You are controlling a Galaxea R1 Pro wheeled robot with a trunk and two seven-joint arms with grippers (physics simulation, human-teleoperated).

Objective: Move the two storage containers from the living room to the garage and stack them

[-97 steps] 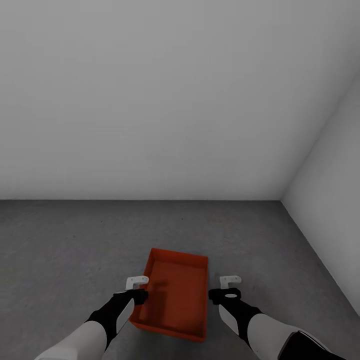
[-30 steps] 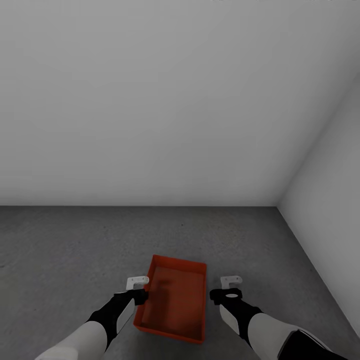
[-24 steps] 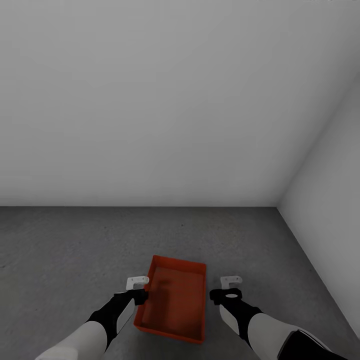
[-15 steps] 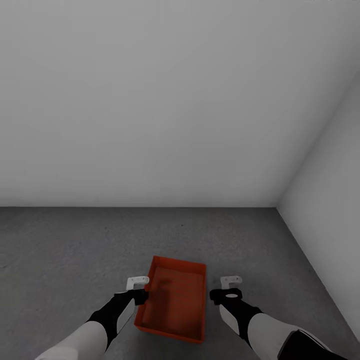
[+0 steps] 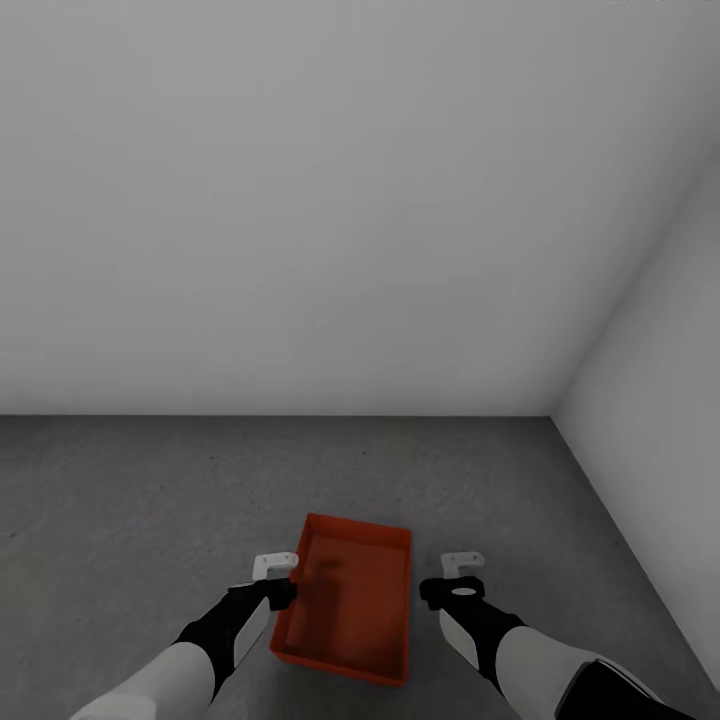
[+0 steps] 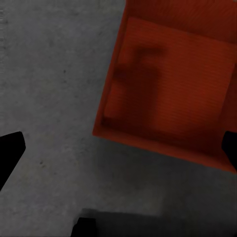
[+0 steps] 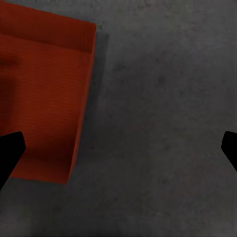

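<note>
One orange-red storage container lies open side up and empty on the dark grey garage floor, just ahead of me. My left gripper hangs open above its left wall. My right gripper hangs open over bare floor a little beyond its right wall. In the left wrist view the container lies below the gripper, whose dark fingertips stand far apart. The right wrist view has the container off to one side of the gripper. Neither gripper touches the container.
A plain white-grey wall runs across ahead. A second wall meets it in a corner at the right. Bare speckled floor spreads left of the container and between it and both walls.
The whole picture has shifted slightly since the earliest frame, so the camera moved and the container looks a touch farther off. In the last second nothing has visibly changed.
</note>
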